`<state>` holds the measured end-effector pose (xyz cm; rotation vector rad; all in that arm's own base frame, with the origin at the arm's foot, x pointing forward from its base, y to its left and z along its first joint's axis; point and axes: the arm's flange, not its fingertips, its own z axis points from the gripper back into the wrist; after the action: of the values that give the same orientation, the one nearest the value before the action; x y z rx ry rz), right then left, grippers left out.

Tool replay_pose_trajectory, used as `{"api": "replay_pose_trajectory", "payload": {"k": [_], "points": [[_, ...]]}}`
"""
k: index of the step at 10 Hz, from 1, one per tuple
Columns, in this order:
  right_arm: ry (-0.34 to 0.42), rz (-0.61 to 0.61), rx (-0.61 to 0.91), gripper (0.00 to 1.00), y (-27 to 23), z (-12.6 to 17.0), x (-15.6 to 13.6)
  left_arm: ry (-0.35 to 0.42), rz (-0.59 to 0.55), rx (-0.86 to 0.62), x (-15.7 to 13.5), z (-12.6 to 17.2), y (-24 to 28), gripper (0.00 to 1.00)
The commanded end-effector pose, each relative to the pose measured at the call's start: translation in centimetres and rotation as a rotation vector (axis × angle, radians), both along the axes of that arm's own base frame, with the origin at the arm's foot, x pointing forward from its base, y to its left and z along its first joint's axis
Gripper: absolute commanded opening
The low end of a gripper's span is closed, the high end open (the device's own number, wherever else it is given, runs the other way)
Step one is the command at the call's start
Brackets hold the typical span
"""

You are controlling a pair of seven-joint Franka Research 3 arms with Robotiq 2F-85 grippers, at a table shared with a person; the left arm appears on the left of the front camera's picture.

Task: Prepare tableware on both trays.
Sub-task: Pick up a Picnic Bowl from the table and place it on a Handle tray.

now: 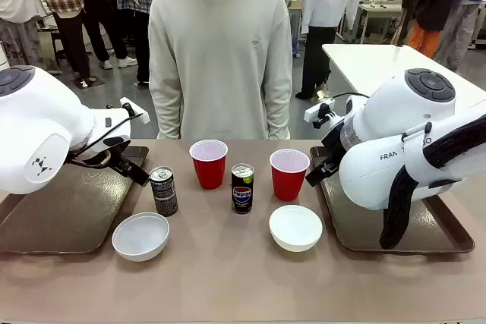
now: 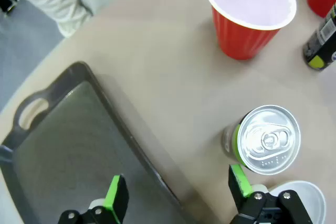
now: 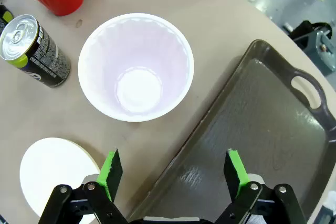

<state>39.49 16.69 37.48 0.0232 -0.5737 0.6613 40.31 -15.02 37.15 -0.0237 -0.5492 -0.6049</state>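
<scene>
Left gripper (image 2: 177,187) and right gripper (image 3: 173,169) both released, empty; left one hangs just beside grey can (image 2: 268,140), careless descent could tip it.

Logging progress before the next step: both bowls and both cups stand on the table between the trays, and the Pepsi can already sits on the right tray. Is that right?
No. The front view shows the Pepsi can standing on the table between the cups, not on the right tray. The bowls and cups do stand between that tray and the left tray.
</scene>
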Motion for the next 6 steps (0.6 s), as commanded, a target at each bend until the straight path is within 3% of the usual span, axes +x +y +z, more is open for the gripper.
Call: {"api": "replay_pose_trajectory", "payload": {"k": [1,6], "points": [[0.000,0.000,0.000,1.00,0.00,0.00,0.00,0.000,0.000,0.000,0.00,0.00,-0.01,1.00],[0.000,0.000,0.000,1.00,0.00,0.00,0.00,0.000,0.000,0.000,0.00,0.00,-0.01,1.00]]}}
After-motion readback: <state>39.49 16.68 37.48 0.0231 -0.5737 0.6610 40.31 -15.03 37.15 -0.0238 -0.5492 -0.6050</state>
